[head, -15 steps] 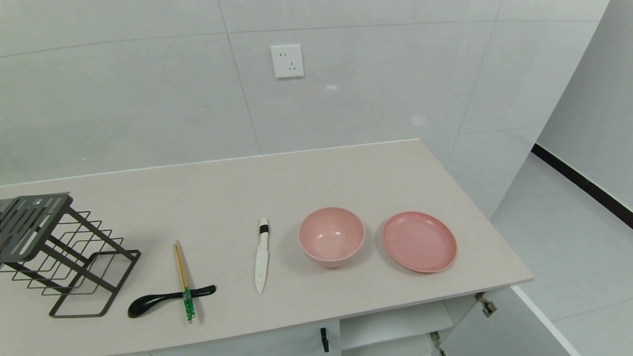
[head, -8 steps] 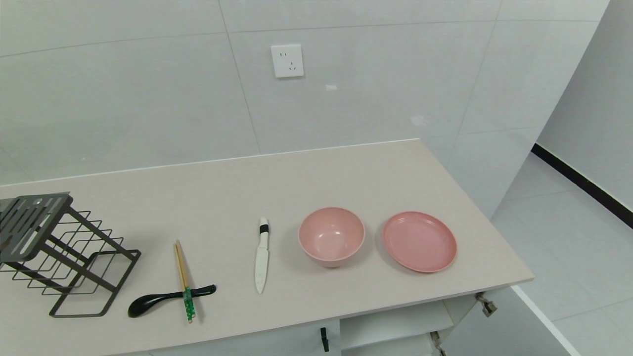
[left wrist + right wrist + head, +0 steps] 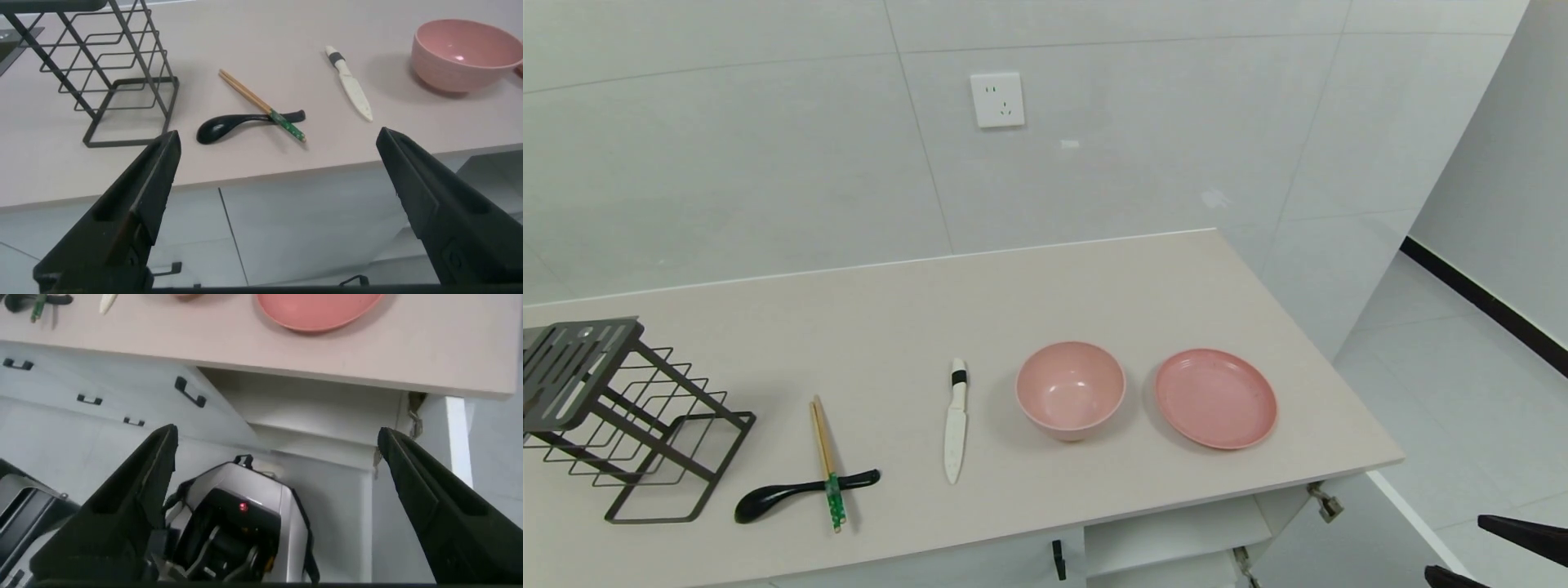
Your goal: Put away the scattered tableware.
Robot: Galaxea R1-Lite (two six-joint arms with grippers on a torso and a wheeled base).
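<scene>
- Since the earlier head pictures, the right gripper [image 3: 1455,545] has come into the lower right corner, beside the open white cabinet door [image 3: 1347,539]. The tableware has not shifted.
- Head view: the pieces lie in a loose row near the front edge of the beige counter [image 3: 1013,302].
  - The black wire rack [image 3: 645,416] stands at the far left, probably as the place for the small pieces.
  - A pair of wooden chopsticks with green ends [image 3: 825,445] lies across the handle of a black spoon [image 3: 792,494], so I judge the chopsticks should be lifted first.
  - A white knife with a black band [image 3: 956,425] lies alone in the middle.
  - The round pink bowl [image 3: 1070,390] stands upright just beside the flat pink plate [image 3: 1215,398], not touching it.
- Left wrist view: the left gripper [image 3: 278,137] hangs in front of the counter edge, its jaws wide apart and holding nothing.
  - Beyond them I see the rack [image 3: 106,61], the chopsticks [image 3: 257,102], the spoon [image 3: 237,125] and the knife [image 3: 350,72].
  - It faces these pieces, likely because they are on its side.
- Right wrist view: the right gripper [image 3: 276,434] is in front of the counter, above its level, jaws spread wide and empty.
  - The plate [image 3: 319,309] sits near the counter edge, above the open cabinet space [image 3: 327,416].
  - The bowl and plate may belong in that space. Nothing is put away yet.
</scene>
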